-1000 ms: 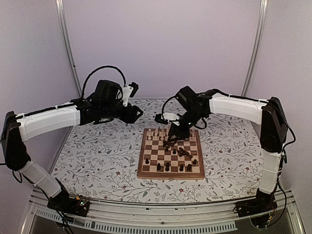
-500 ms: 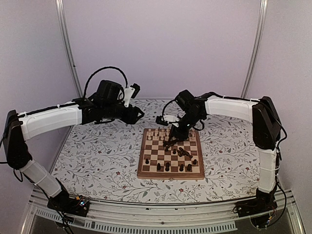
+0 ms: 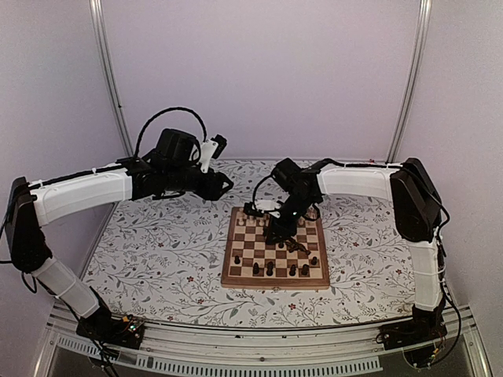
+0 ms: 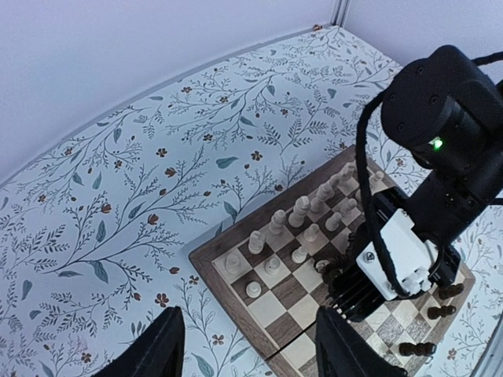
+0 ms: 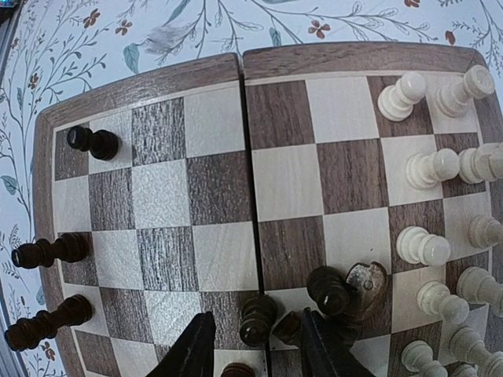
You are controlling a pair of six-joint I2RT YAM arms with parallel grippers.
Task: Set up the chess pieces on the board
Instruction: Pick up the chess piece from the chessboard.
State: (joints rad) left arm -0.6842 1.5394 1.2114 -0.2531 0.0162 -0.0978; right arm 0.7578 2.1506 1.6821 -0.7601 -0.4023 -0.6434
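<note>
The board (image 3: 271, 283) lies mid-table. Pale chess pieces (image 3: 253, 216) stand along its far rows, and dark ones (image 3: 271, 269) stand along the near row. My right gripper (image 3: 273, 234) is low over the board's middle. In the right wrist view it (image 5: 259, 349) is open with its fingers either side of a dark pawn (image 5: 258, 318) and a small dark piece beside it. A dark knight (image 5: 365, 287) and another dark piece lie just right of them. My left gripper (image 3: 226, 182) is open and empty, high above the table, off the board's far left corner.
Dark pieces (image 5: 47, 251) lie or stand along the board's left edge (image 5: 43, 188) in the right wrist view. Pale pieces (image 5: 432, 165) crowd its right side. In the left wrist view the right arm's wrist (image 4: 440, 157) hangs over the board (image 4: 206, 263). The floral table (image 3: 157, 251) surrounds it.
My right arm has swung left and its gripper has come lower over the middle of the board. My left arm has barely moved.
</note>
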